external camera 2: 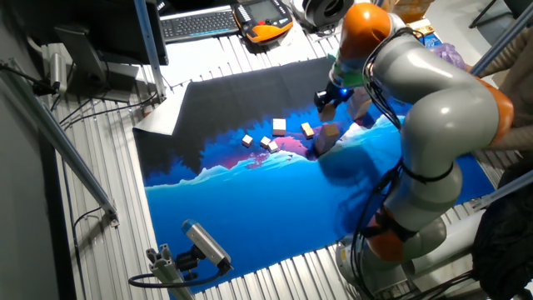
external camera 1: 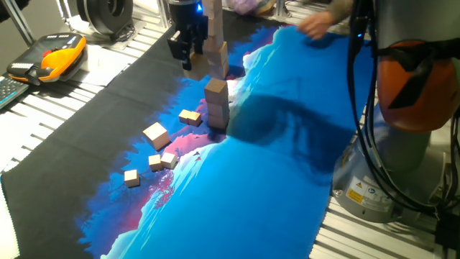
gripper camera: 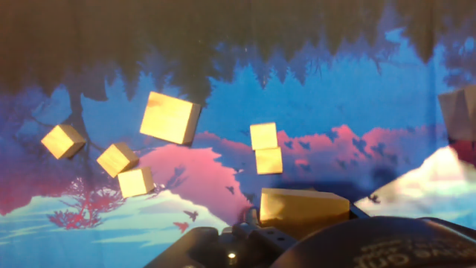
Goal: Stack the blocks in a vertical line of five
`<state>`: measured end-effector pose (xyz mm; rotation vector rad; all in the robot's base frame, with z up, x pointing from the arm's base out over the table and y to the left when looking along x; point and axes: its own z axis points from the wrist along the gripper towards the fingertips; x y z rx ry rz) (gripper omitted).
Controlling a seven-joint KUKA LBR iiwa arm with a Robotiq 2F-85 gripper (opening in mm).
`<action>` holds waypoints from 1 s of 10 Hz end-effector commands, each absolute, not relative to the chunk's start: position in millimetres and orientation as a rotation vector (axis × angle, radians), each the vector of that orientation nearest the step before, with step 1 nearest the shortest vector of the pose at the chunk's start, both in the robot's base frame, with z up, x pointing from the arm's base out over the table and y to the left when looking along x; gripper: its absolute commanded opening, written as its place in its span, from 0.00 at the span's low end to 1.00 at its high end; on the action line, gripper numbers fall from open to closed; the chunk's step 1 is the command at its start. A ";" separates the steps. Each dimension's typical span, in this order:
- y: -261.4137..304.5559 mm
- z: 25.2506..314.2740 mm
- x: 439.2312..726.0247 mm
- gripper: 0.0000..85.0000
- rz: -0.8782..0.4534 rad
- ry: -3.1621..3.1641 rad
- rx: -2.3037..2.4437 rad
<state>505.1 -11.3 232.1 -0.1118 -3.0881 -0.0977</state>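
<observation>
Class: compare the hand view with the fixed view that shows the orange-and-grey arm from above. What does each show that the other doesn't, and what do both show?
Only the hand view: the loose blocks close up, and a block right at the gripper's base. Only that fixed view: the whole arm, the gripper, a keyboard and the full mat edge. Both: the scattered wooden cubes on the blue and pink mat.

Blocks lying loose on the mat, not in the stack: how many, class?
6. Two small touching blocks lie nearest the stack, a bigger block beyond them, two small blocks close together, the last block farthest out. The stack may hide more.
</observation>
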 end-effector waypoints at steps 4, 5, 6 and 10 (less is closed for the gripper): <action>-12.7 233.2 502.3 0.00 -0.053 -3.067 -0.079; -17.0 236.5 494.0 0.00 -0.067 -3.056 -0.076; -19.2 238.6 486.5 0.00 -0.069 -3.055 -0.076; -11.7 221.4 467.7 0.00 -0.039 -3.109 -0.084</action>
